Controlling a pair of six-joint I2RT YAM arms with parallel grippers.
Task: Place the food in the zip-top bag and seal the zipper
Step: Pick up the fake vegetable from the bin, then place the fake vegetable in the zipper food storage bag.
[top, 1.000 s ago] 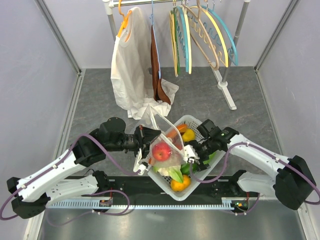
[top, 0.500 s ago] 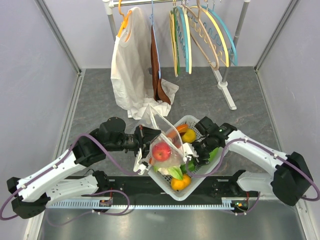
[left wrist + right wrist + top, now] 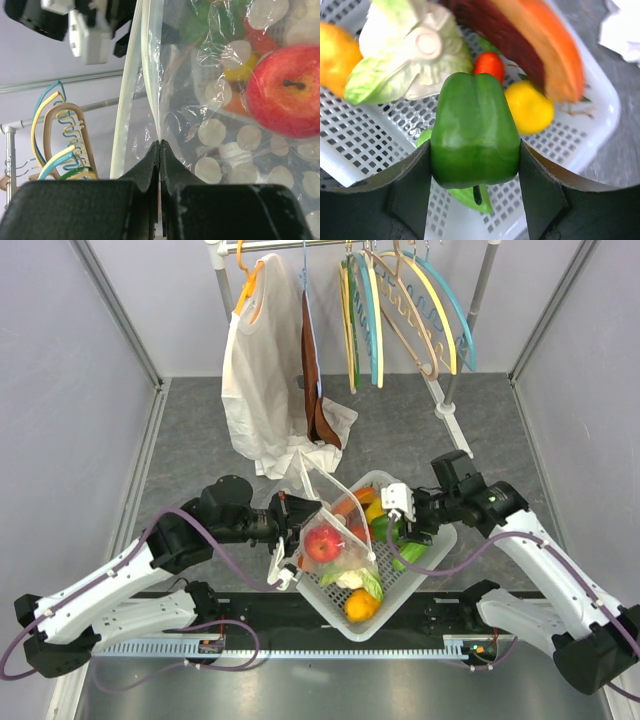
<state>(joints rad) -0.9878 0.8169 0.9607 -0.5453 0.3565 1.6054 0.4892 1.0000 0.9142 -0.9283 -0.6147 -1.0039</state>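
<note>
The right jaws are clamping the green pepper (image 3: 475, 132) just right of the zip-top bag (image 3: 338, 548), whose edge the left jaws are pinching.

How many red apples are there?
1. The red apple is inside the dotted bag, which the left hand pinches. More could be hidden in the basket.

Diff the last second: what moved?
Right arm pulled up and back out of the basket, jaws clamped on the green pepper. Left jaws stay pinched on the zip-top bag, apple inside; basket unmoved.
</note>
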